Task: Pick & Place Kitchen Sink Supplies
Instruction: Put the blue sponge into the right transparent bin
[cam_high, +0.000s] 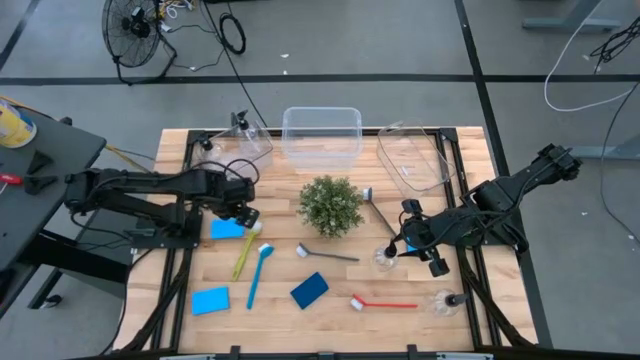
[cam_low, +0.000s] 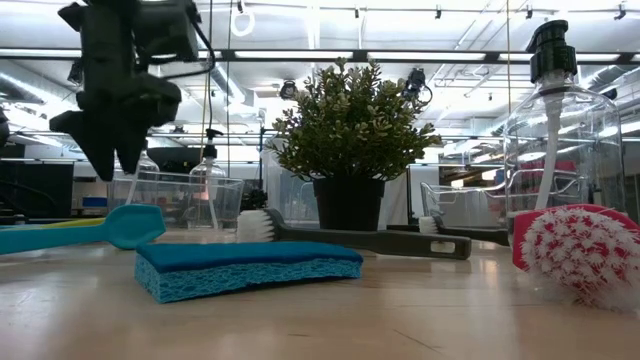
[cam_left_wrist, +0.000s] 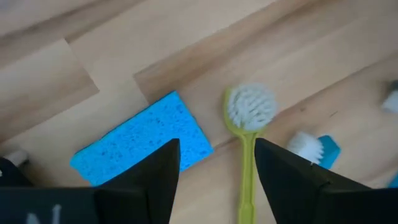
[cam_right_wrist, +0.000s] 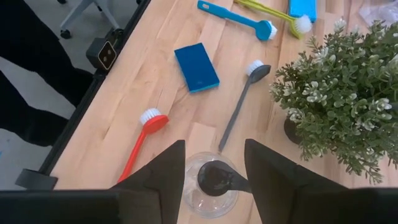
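Left hand (cam_high: 246, 217) above a blue sponge (cam_high: 227, 229), right hand (cam_high: 400, 247) over a clear bottle (cam_high: 385, 259)

**Even overhead lighting, with local blur and backlight**

The table (cam_high: 330, 290) is evenly and brightly lit from above; only soft, short shadows are cast. In the low view, ceiling strip lights (cam_low: 400, 55) are seen glaring, and the plant (cam_low: 350, 125) is rendered dark against them. The red brush head (cam_low: 585, 250) nearby is blurred. The left wrist view is softly focused throughout.
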